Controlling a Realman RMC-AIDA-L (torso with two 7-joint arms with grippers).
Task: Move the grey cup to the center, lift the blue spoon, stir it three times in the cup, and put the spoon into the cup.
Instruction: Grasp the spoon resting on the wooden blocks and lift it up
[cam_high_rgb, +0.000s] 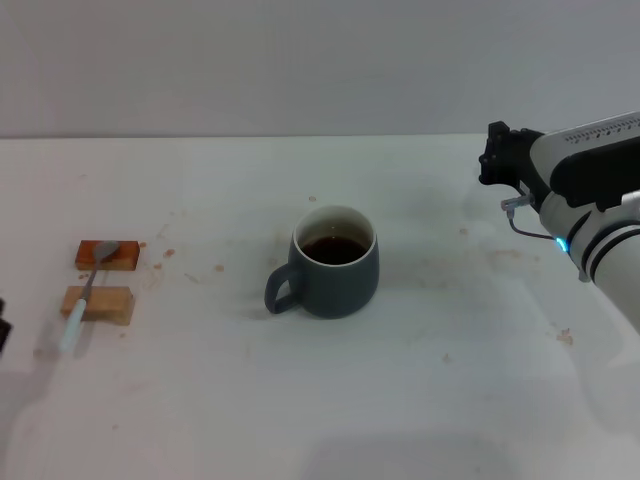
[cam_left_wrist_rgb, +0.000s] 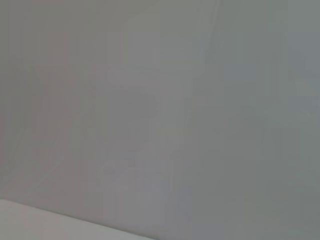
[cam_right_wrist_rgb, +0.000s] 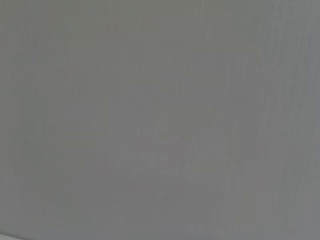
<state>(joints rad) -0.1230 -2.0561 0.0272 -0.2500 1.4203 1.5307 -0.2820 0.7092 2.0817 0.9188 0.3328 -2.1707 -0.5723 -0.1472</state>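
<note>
The grey cup (cam_high_rgb: 334, 262) stands about at the middle of the worktop (cam_high_rgb: 450, 400), so I judge the first step done and the spoon lift to be the step in hand. My right gripper (cam_high_rgb: 497, 153) is raised at the right side, well apart from the cup, touching nothing; whether its fingers are wide or narrow I cannot tell, since only a dark wrist end shows in the head view and my right wrist view gives nothing but plain grey wall. My left gripper (cam_high_rgb: 3, 330) barely shows as a dark sliver at the left edge, near the spoon, and I cannot tell the state of its fingers either. The blue spoon (cam_high_rgb: 85, 295) lies far left, well apart from the cup, bridged across two small wooden blocks (cam_high_rgb: 100, 285): its grey metal bowl rests on the farther, darker block, and its pale blue-white handle crosses the nearer block and juts out past it, clear of the worktop. The next move, as I judge it, calls for my left fingers to come down over the slim handle where it is propped clear of the worktop. The cup is a rounded slate-grey mug, cream inside, holding dark brown liquid, its loop handle turned toward my left and slightly toward me.
</note>
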